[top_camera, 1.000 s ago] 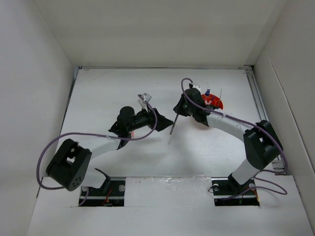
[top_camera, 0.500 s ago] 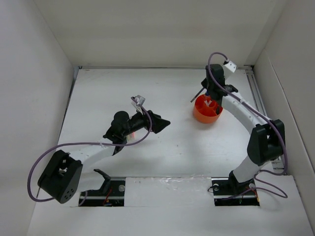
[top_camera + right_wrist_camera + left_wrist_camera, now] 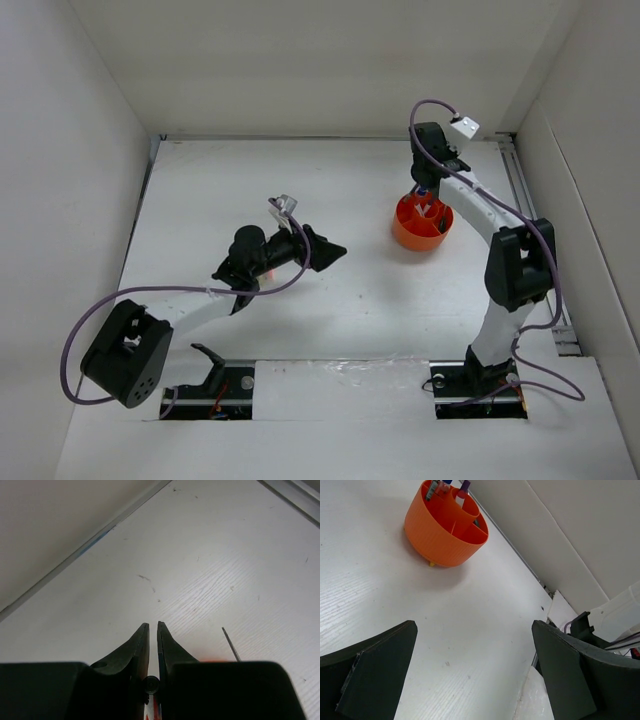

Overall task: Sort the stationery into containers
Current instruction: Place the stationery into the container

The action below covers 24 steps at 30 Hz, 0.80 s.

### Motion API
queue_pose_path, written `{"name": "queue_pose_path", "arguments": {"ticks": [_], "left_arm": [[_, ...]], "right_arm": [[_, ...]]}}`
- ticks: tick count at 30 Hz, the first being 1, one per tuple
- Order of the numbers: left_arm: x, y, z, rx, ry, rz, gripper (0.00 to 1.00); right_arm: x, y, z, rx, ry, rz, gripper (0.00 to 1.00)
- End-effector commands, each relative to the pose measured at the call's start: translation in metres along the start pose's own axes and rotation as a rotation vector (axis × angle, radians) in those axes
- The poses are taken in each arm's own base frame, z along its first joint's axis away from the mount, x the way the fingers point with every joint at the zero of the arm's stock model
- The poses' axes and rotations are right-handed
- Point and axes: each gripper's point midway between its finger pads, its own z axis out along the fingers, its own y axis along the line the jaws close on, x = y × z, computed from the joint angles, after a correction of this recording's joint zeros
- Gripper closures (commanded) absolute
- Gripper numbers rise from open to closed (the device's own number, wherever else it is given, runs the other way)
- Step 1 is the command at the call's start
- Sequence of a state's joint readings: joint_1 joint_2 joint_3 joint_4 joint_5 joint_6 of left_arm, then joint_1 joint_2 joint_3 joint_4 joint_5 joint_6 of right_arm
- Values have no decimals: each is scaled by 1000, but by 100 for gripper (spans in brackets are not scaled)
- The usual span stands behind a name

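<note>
Since a second ago the right arm has swung from the near-left side of the orange tub point(image 3: 410, 233) to above its far rim, and the left gripper point(image 3: 336, 250) has spread its jaws wide. The right gripper point(image 3: 422, 188) hangs directly over the tub, pointing down into it. In the right wrist view its jaws stand almost together, clamped on a dark pen point(image 3: 151, 682) seen end-on between them. The left gripper is released and empty, on the near-left side of the tub, well apart from it and pointing toward it. Pens and markers point(image 3: 462, 488) stand upright in the tub's far compartments. The tub rests on the white table point(image 3: 470, 605).
</note>
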<state>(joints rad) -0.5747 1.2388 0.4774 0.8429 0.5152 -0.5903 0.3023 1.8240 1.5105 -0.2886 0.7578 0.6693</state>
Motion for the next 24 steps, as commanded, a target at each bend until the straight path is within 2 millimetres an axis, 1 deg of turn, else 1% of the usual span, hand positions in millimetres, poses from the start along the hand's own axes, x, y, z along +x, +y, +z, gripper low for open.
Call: {"name": "queue_pose_path", "arguments": {"ticks": [1, 2, 4, 5, 7, 8, 11, 12, 13, 14, 15, 17, 18, 19, 21, 22, 23, 24], "left_arm": [[-10, -8, 6, 41, -25, 19, 0], [-10, -8, 6, 41, -25, 19, 0], [-9, -7, 7, 41, -25, 19, 0], [-9, -7, 7, 41, -25, 19, 0], [-9, -7, 7, 41, -25, 19, 0], [-8, -8, 7, 48, -19, 19, 0], [-8, -8, 7, 49, -19, 19, 0], [-8, -8, 7, 49, -19, 19, 0], [-8, -8, 7, 49, -19, 19, 0], [-8, -8, 7, 49, -19, 19, 0], [-8, -8, 7, 49, -19, 19, 0], [-9, -7, 7, 40, -26, 18, 0], [-8, -3, 7, 23, -23, 12, 0], [-12, -5, 6, 21, -36, 16, 0], [-13, -3, 7, 14, -41, 16, 0], [-13, -3, 7, 14, -41, 16, 0], [-10, -1, 8, 8, -34, 11, 0], [-10, -1, 8, 8, -34, 11, 0]], "right_arm": [[-25, 0, 3, 55, -82, -15, 100], [-31, 1, 2, 60, -95, -18, 100], [-25, 2, 7, 66, -88, -38, 100], [-30, 2, 7, 69, -99, -31, 100], [-26, 4, 11, 73, -94, -47, 100], [-25, 6, 8, 73, -99, -50, 100], [-19, 9, 10, 79, -99, -70, 100], [-19, 10, 6, 89, -113, -74, 100], [-12, 14, 5, 91, -113, -89, 100], [-14, 12, 5, 102, -121, -98, 100], [-8, 15, 3, 103, -122, -110, 93], [-8, 16, -1, 110, -133, -114, 83], [-9, 14, -1, 120, -141, -114, 73], [-7, 18, -4, 110, -139, -117, 69], [-17, 19, -10, 100, -151, -98, 60], [-15, 22, -13, 92, -149, -101, 51], [-25, 21, -20, 85, -158, -87, 44], [-30, 21, -23, 81, -163, -78, 44]]}}
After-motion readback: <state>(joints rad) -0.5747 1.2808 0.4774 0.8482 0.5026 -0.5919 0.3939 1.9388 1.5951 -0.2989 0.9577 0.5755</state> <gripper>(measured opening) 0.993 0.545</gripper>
